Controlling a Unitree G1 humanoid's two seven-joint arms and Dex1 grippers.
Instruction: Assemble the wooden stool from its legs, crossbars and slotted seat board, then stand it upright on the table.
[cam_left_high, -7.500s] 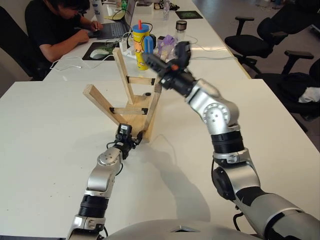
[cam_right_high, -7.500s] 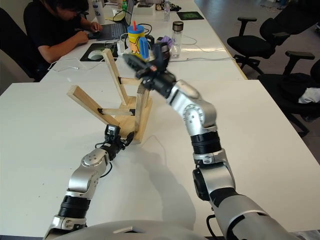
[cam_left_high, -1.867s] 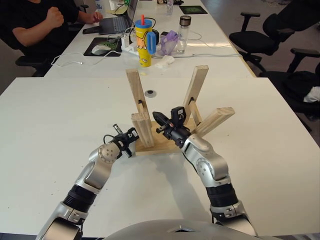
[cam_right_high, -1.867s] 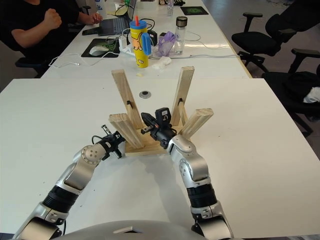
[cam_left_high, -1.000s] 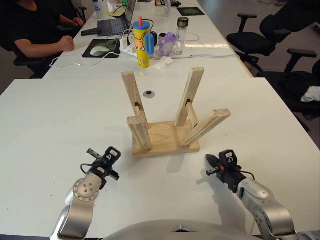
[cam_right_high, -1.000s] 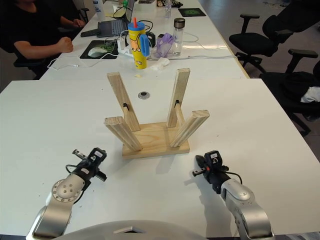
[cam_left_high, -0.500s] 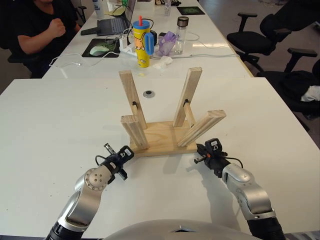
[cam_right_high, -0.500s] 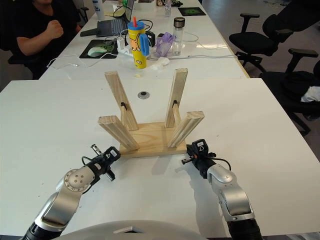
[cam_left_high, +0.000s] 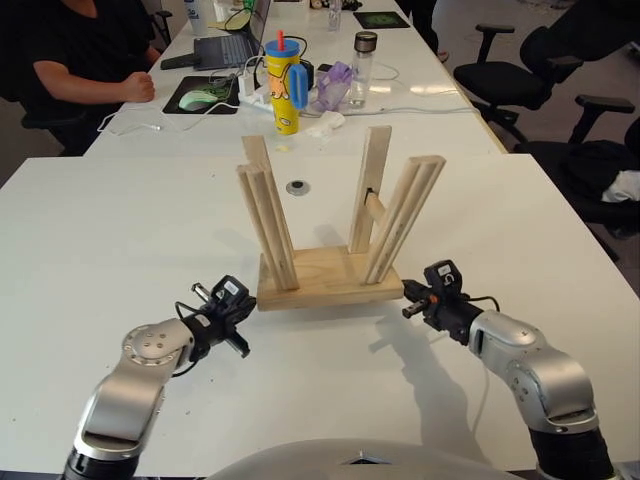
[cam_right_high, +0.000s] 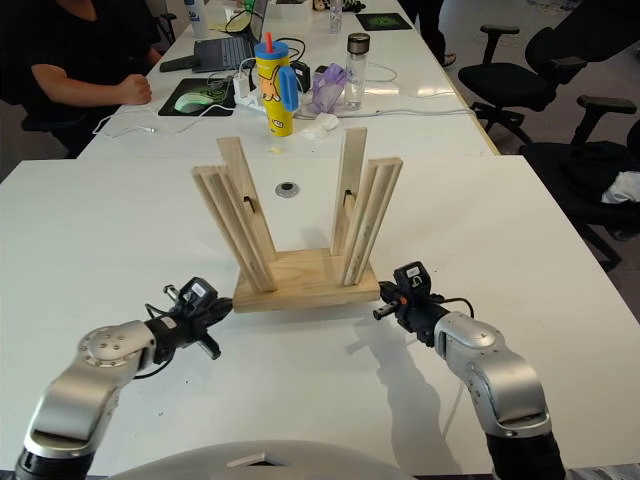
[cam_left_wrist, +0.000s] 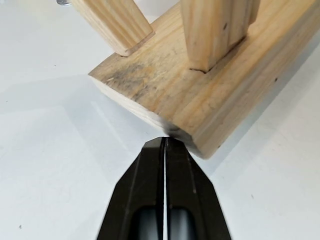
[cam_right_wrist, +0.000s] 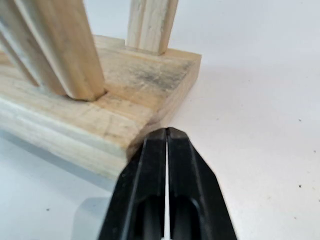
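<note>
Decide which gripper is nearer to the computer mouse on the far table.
Left. The left gripper sits at the seat board's left near corner, roughly in line with the mouse beyond; the right gripper is at the board's opposite near corner, farther across.

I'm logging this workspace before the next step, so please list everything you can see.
Wooden stool: one, pale wood, upside down mid-table, seat board tilted with its near edge raised, four legs up.
Table: one, white, under the stool.
Cable grommet: one, grey, in the table behind the stool.
Tumbler with straw: one, yellow with blue handle, on the far table.
Bottle: one, clear with dark lid, far table.
Laptop: one, dark, far table's left.
Mouse: one, pale, beside the laptop.
Office chairs: two, black, right of the tables.
Left gripper: one, black, shut, tip at the seat board's near left corner.
Right gripper: one, black, shut, tip at the near right corner.
</note>
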